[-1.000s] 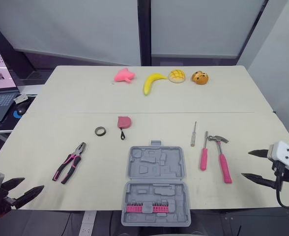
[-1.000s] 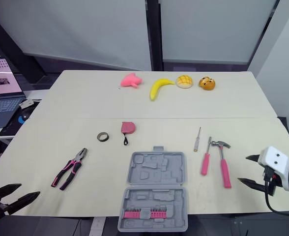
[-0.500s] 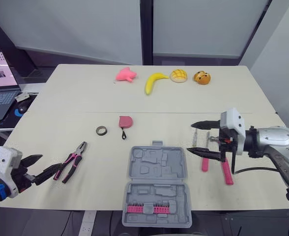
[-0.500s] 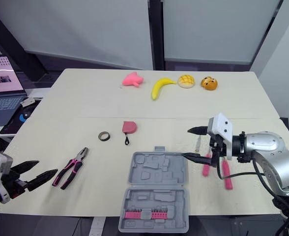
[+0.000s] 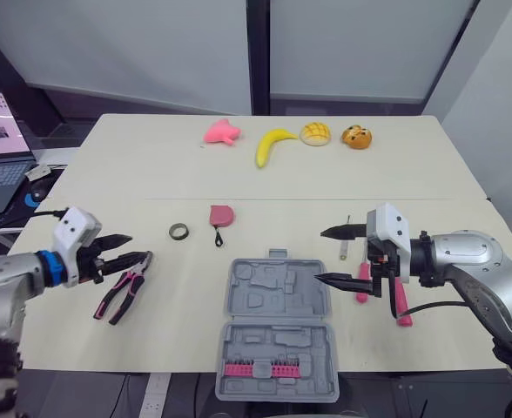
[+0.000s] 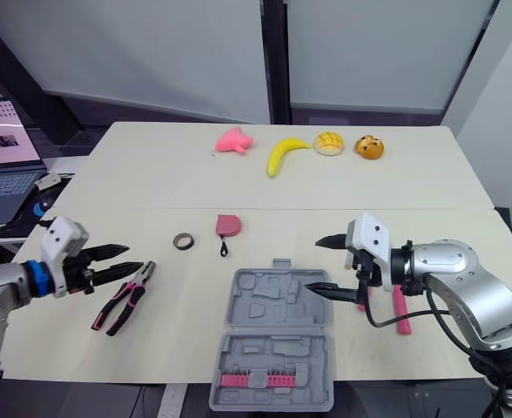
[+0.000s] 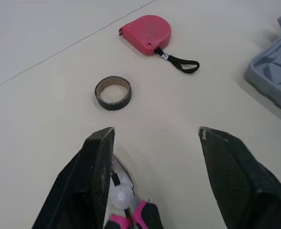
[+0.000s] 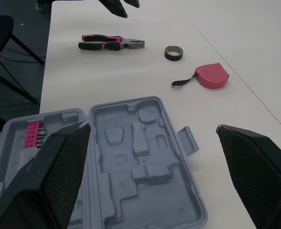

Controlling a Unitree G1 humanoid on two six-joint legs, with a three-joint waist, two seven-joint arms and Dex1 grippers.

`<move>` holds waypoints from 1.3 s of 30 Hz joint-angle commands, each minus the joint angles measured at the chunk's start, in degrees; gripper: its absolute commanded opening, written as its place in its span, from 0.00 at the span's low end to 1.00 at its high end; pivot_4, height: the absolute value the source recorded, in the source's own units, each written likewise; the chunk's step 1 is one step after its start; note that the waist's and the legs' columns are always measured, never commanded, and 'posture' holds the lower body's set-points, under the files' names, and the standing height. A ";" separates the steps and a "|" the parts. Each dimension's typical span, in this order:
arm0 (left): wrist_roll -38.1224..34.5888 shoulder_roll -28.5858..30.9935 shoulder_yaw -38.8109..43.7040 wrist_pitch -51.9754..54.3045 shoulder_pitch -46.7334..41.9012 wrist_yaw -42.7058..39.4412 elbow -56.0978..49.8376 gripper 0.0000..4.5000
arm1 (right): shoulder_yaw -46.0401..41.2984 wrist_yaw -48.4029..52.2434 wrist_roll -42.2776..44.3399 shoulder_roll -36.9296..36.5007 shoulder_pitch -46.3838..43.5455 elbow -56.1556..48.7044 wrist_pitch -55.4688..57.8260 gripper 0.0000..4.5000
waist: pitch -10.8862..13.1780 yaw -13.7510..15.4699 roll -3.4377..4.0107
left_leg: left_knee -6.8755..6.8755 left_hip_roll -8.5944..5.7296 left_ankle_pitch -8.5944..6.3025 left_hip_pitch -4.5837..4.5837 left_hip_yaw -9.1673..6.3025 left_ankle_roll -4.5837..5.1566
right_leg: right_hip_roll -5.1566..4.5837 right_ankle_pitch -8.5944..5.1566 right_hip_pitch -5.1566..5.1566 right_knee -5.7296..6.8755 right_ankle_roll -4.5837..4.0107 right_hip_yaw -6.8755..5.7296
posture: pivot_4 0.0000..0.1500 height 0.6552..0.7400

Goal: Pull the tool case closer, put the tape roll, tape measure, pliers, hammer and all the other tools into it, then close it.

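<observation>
Left gripper half open, right gripper spread wide, both holding nothing.
Head view: the left gripper (image 5: 138, 246) hovers at the pliers' (image 5: 124, 287) tip, and the right gripper (image 5: 320, 256) hangs at the right edge of the open tool case (image 5: 278, 326) (lid lying flat). Left wrist view: tape roll (image 7: 113, 92) and tape measure (image 7: 146, 32) lie ahead. Right wrist view: the case sits between its 2 fingers.

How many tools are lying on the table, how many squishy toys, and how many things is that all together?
Loose tools: 6 (tape roll, tape measure, pliers, small screwdriver, pink screwdriver, hammer)
Tool case: 1
Squishy toys: 4 (pink toy, banana, yellow bun, brown bun)
Total: 11
</observation>
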 commanded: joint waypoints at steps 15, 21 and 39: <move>19.52 -10.41 -14.91 -18.47 -31.52 4.87 43.37 0.67 | 1.09 -6.15 1.23 1.48 -1.60 -7.49 4.44 1.00 | 0.02 -0.77 -0.17 | 0.16 -0.03 0.01 -0.44 0.02 0.00 | 0.02 0.01 -0.53 0.25 0.02 -0.04 | 1.00 0.76; 21.13 -13.05 -14.32 -16.94 -32.83 9.48 47.69 0.67 | -0.03 -7.08 2.17 0.79 -0.88 -9.55 6.54 1.00 | 0.04 -1.27 -0.27 | 0.19 -0.04 0.01 -0.44 -0.02 0.00 | 0.02 0.01 -0.56 0.41 0.02 -0.05 | 1.00 0.76; 22.16 -11.87 -13.34 -18.08 -33.92 6.95 48.34 0.00 | -2.20 -9.47 4.70 -1.58 1.77 -13.40 9.02 1.00 | 0.03 -1.31 -0.32 | 0.29 -0.06 0.02 -0.44 -0.05 0.00 | 0.01 0.01 -0.60 0.62 0.02 -0.05 | 1.00 0.76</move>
